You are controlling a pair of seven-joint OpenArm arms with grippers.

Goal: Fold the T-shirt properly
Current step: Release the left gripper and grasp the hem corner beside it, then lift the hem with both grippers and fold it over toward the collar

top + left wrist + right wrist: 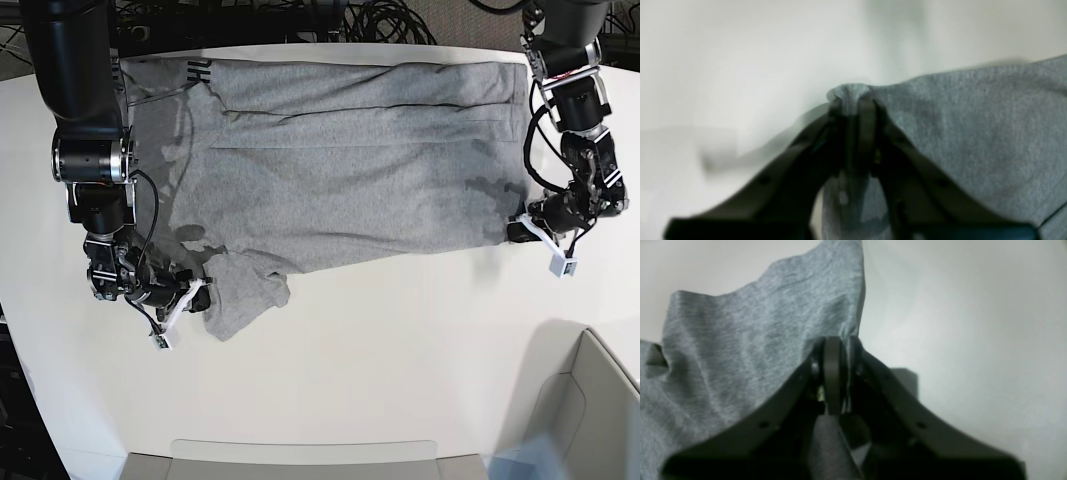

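So your heather-grey short-sleeved cotton T-shirt is laid out on the white tabletop with its long axis running side to side across the base view, up near the far edge. A bit of black lettering peeks out at the far corner next to the right arm, but it's too cut off by the fold to read. The sleeve on that end flops toward the near side in a rumpled lump.

Your left gripper has its jaws pressed together on a little bunched nub of grey fabric, at the shirt's near corner. The wrist view is pretty blurry, so you can't make out much besides cloth and table.

Your right gripper is likewise clamped on a thin edge of fabric by that rumpled sleeve. Its fingers hide the exact pinch spot.

A pale bin sits cut off at the near corner.
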